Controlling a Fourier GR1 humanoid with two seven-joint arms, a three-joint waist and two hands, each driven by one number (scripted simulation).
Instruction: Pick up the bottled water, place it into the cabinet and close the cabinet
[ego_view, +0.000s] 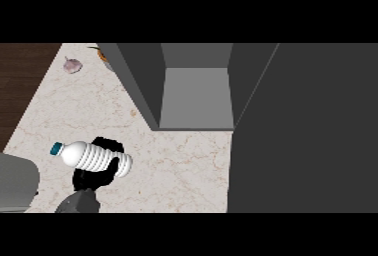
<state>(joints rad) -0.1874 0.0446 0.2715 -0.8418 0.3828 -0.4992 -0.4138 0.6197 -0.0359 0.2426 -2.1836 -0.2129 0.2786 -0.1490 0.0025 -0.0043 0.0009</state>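
marble counter (170, 160) | my left hand (94, 172) has its fingers curled round the water bottle (92, 156) | bottle lies sideways, blue cap pointing left | open cabinet (193, 95) sits up-right of it | right hand out of sight

ribbed white plastic bottled water (94, 157) in matt black hand (92, 176), marble-look counter (184, 165) beneath, matt grey cabinet (196, 97) beyond
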